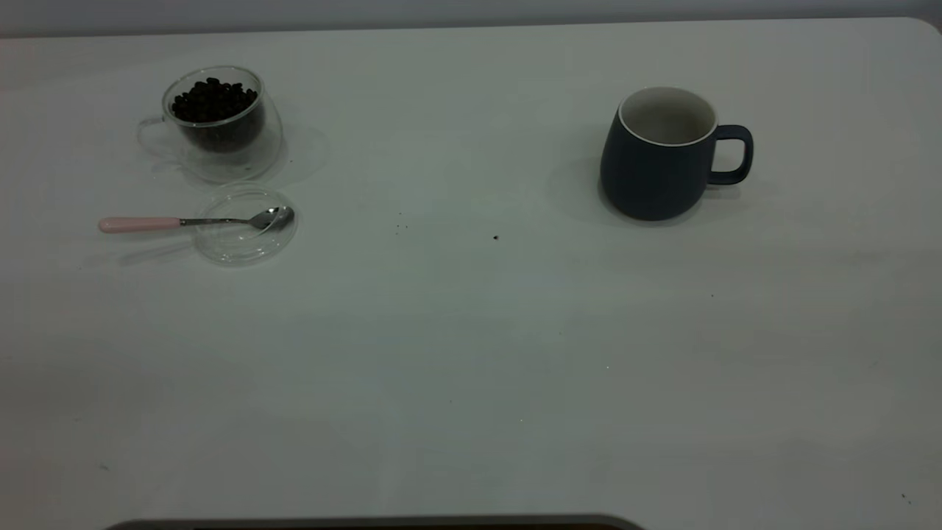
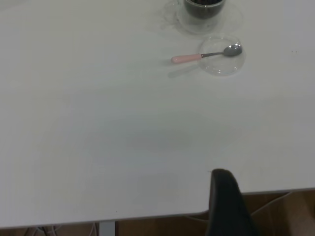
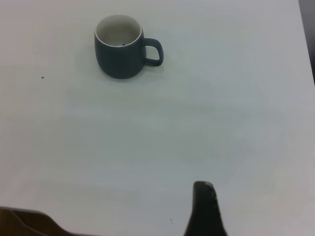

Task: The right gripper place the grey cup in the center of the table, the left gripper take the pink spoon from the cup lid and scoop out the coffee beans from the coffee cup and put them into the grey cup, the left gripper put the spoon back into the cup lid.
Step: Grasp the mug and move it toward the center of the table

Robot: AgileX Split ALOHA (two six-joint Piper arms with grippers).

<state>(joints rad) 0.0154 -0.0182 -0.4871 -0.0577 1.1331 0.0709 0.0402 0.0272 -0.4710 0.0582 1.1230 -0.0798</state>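
Observation:
The grey cup (image 1: 659,158) stands upright at the right of the table (image 1: 471,353), handle pointing right; it shows too in the right wrist view as the grey cup (image 3: 119,46), with a dark speck inside. At the far left the clear coffee cup (image 1: 217,121) holds coffee beans (image 1: 214,99). Just in front lies the cup lid (image 1: 243,234), and the pink spoon (image 1: 193,221) rests with its bowl on the lid and its handle pointing left. My left gripper (image 2: 221,173) hangs shut by the table edge, far from the pink spoon (image 2: 206,55). My right gripper (image 3: 204,185) is shut, well short of the cup.
A few tiny dark specks (image 1: 495,237) dot the table's middle. Neither arm shows in the exterior view. Below the table edge in the left wrist view there is brown cardboard (image 2: 290,211).

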